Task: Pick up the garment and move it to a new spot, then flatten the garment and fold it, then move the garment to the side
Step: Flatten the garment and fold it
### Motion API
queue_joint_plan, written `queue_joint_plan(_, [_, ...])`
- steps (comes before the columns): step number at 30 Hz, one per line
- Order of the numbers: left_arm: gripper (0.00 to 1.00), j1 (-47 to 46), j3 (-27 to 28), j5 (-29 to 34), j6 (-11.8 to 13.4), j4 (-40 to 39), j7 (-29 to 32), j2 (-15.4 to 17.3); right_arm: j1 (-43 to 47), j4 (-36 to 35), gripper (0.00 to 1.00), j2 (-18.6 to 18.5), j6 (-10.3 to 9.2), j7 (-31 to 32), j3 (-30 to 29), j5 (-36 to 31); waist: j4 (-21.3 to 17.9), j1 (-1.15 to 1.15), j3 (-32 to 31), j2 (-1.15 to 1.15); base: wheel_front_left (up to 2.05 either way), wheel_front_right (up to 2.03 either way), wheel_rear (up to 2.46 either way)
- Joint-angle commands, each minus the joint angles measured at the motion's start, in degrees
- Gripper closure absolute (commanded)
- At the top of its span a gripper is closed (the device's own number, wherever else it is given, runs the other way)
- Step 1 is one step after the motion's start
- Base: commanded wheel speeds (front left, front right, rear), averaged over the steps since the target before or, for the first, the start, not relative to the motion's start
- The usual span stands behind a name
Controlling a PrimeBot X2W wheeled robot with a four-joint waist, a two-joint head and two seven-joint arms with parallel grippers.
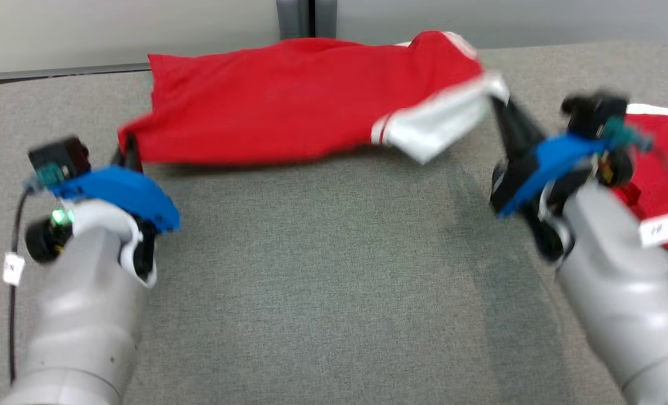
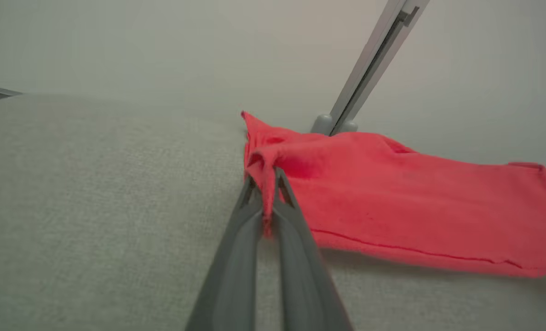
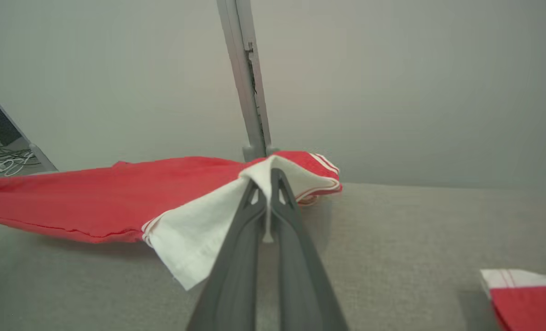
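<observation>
- Item: garment [image 1: 288, 101], red w/ white sleeve panel. Located at far side of grey padded table [image 1: 322, 270], stretched L-to-R betw. the two grippers.
- L gripper [image 2: 266, 184]: jaws all but closed. A red hem corner is pinched betw. the tips, w/ cloth bunched at the pinch.
- R gripper [image 3: 268, 179]: jaws closed on the white sleeve edge. A white flap is seen hanging below the tips.
- Position rel. to grippers: garment is held at both ends, one outer corner per gripper, and the body of the cloth is spanned between them, beyond the fingertips.
- Near edge is raised off the table (shadow noted beneath). Whether the far edge is touching the table can't be told.
- Progress (est.): pick-up is judged done, w/ the relocate/spread phase in hand.
- Outstanding: cloth not yet laid flat, no fold made, move to the side not begun.
- Other: 2nd red/white piece [image 1: 660, 146], folded, is laid on the table at far R beside the R forearm. Not held.
- Note: head view is blurred around the R gripper.
</observation>
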Motion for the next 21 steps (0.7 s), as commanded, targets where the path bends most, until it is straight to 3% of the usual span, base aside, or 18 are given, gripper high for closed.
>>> queue_joint_plan(1, [1.00,2.08,0.47,-1.07,-0.54,1.38,-0.23,-1.11,4.67,1.19,1.00,0.24,-0.02,-0.89,1.76,2.38,0.32,-0.01,0.51,-0.01,0.00,0.00,0.00])
queue_joint_plan(9, [1.00,13.09,1.19,-1.96,-1.19,2.04,-1.93,-0.66,22.32,-4.86,1.00,-1.45,-0.01,-2.35,5.32,8.36,-0.02,-0.01,-2.94,-0.01,0.00,0.00,0.00])
queue_joint_plan(14, [1.00,21.57,1.85,-0.71,-1.27,-4.01,-2.05,0.49,35.40,-16.09,1.00,-3.87,-0.01,-2.28,1.59,5.69,0.12,-0.01,-6.62,-0.01,0.00,0.00,0.00])
queue_joint_plan(17, [1.00,25.16,2.37,-0.23,-0.55,-7.25,-2.06,1.04,40.71,-20.84,1.00,-4.33,-0.01,-2.30,-0.79,4.28,0.09,-0.01,-7.97,-0.01,0.00,0.00,0.00])
queue_joint_plan(21, [1.00,35.02,3.45,0.44,1.32,-16.32,-2.07,2.00,54.00,-32.43,1.00,-3.72,-0.02,-0.58,-7.71,0.27,-0.45,-0.01,-10.68,-0.01,0.00,0.00,0.00])
